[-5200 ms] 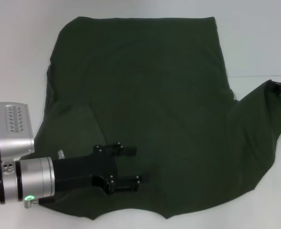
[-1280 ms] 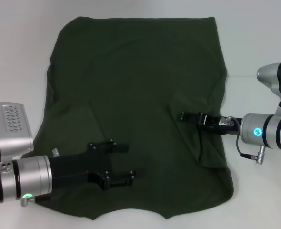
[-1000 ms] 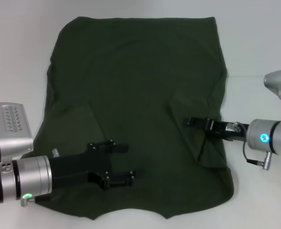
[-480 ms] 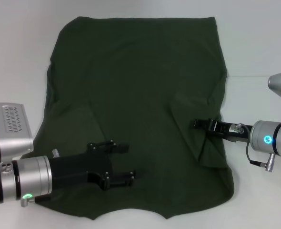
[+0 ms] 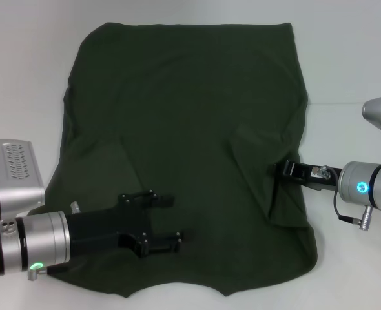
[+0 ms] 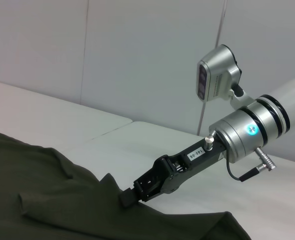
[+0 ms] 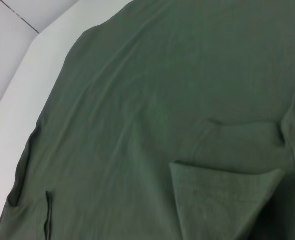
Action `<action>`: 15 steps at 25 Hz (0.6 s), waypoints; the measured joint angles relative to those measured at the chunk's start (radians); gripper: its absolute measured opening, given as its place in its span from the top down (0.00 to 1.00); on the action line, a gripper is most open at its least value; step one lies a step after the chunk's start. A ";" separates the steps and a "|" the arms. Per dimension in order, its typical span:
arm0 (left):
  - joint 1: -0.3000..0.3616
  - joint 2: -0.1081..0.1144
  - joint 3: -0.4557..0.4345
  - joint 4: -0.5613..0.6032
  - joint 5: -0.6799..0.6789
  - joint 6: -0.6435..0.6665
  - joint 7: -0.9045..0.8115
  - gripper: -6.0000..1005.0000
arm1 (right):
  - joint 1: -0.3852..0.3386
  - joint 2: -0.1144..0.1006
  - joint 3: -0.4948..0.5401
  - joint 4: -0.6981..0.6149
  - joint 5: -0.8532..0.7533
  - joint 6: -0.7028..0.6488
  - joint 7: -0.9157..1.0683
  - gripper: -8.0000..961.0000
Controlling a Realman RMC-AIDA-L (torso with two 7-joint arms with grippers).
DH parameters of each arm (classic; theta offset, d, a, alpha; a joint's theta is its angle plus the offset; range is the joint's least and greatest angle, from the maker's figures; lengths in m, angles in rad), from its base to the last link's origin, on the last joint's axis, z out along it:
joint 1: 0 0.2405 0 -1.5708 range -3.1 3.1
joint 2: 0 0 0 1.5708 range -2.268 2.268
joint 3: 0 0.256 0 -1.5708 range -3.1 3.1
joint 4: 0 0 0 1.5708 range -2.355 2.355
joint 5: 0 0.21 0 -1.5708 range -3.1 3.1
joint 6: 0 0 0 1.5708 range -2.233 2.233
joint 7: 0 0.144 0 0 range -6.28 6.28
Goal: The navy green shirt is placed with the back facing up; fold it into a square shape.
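White tabletop (image 5: 345, 51); soft, limp navy green shirt (image 5: 184, 129), best pinched at edges; left hand (image 5: 168, 221) open, right hand (image 5: 287, 170) state unclear.

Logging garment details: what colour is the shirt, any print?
Plain dark olive green shirt, no print visible; head view shows it best.

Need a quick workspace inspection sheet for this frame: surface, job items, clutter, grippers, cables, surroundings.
Surface: white table, a seam line on its right side.
Job's things: navy green shirt spread flat, both sleeves folded inward.
Clutter: nothing seen.
Grippers: left gripper open, over the shirt's near left part; right gripper at the shirt's right edge by the folded sleeve.
Cables: short black cable looped at the right wrist.
Surroundings: pale wall panels behind the table.
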 joint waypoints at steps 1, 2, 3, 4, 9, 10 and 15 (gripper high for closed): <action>0.000 0.000 -0.001 0.000 -0.001 0.000 0.000 0.19 | 0.000 0.000 0.000 0.000 0.000 0.001 -0.003 0.72; 0.000 0.000 -0.001 0.000 -0.001 0.000 0.000 0.19 | 0.000 0.000 0.001 0.000 0.000 0.001 -0.008 0.75; 0.000 0.000 -0.002 0.000 -0.002 0.000 0.000 0.19 | 0.000 0.001 0.001 0.000 0.003 0.001 -0.014 0.79; 0.000 0.000 -0.009 0.000 -0.003 0.000 -0.001 0.19 | 0.001 0.003 0.001 0.001 0.019 -0.003 -0.038 0.82; 0.002 0.000 -0.031 -0.001 -0.004 0.006 -0.007 0.19 | 0.003 0.003 0.000 0.007 0.049 -0.011 -0.087 0.99; 0.004 0.000 -0.035 -0.001 -0.004 0.008 -0.007 0.19 | 0.005 0.003 0.000 0.007 0.049 -0.012 -0.094 0.99; 0.017 -0.001 -0.086 -0.003 -0.008 0.010 -0.009 0.19 | 0.021 0.006 -0.002 0.014 0.050 -0.041 -0.143 0.99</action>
